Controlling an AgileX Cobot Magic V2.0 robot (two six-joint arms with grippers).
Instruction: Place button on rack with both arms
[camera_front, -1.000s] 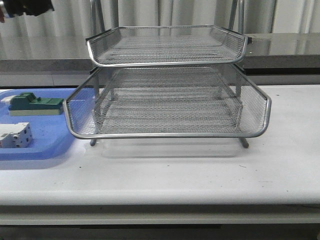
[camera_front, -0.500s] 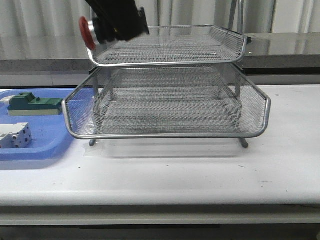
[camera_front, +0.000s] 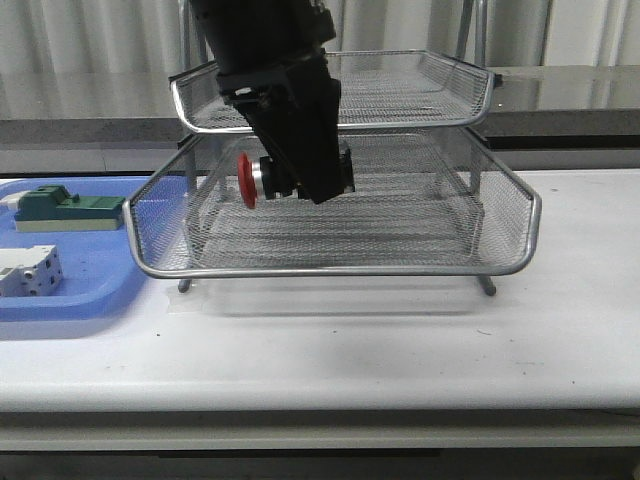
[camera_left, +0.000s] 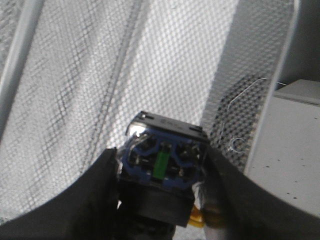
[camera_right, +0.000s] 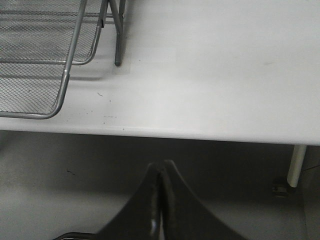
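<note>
1. The button (camera_front: 262, 178) hangs over the lower tray of the rack (camera_front: 335, 268), red head toward the blue tray side, its axis about level.
2. In the left wrist view the button's (camera_left: 164, 159) blue rear block with a green centre faces the camera, mesh behind it.
3. The left end effector (camera_front: 300, 180) is clamped on the button, one finger (camera_left: 95, 195) on each side of its body.
4. The left arm (camera_front: 265, 50) comes down in front of the upper tray.
5. The right end effector (camera_right: 161, 200) is off the counter's (camera_right: 210, 75) near edge, fingers pressed together with nothing between them; a rack corner and leg show beyond it.
6. To the left, a blue tray (camera_front: 90, 290) on the counter carries a green block (camera_front: 70, 208) and a white block (camera_front: 30, 270), well apart from the button.
</note>
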